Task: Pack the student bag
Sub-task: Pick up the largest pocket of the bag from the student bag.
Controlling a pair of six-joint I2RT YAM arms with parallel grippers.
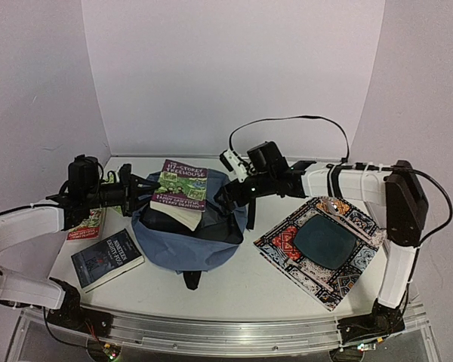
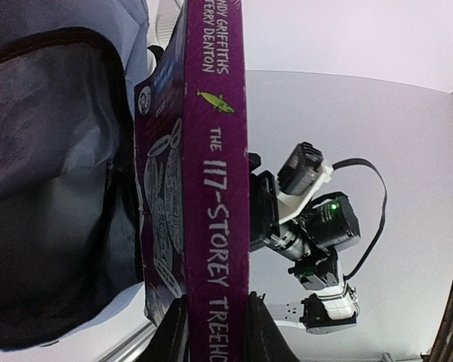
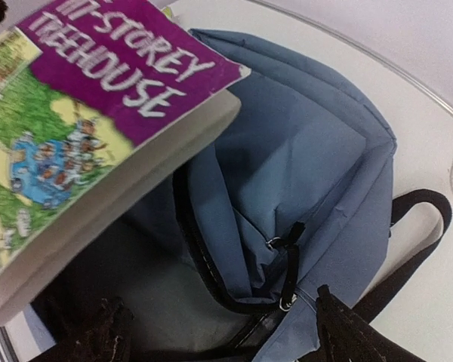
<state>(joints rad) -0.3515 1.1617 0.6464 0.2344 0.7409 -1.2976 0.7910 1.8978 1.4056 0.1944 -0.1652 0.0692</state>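
Note:
The slate-blue student bag (image 1: 189, 243) lies at the table's middle with its mouth open and its dark lining showing. My left gripper (image 1: 146, 191) is shut on the spine end of a purple "117-Storey Treehouse" book (image 1: 180, 188) and holds it tilted over the bag's mouth. In the left wrist view the fingers (image 2: 174, 332) clamp the book's spine (image 2: 219, 188), with the bag (image 2: 45, 188) to its left. My right gripper (image 1: 231, 197) is open at the bag's right rim. In the right wrist view it (image 3: 226, 335) straddles the zipper rim (image 3: 291, 256), under the book (image 3: 83, 128).
A patterned cloth mat (image 1: 287, 253) with a dark teal panel lies at the right. A dark "Nineteen Eighty-Four" book (image 1: 106, 259) lies front left. A red and green book (image 1: 87, 225) lies under my left arm. A black bag strap (image 1: 190, 279) sticks out in front.

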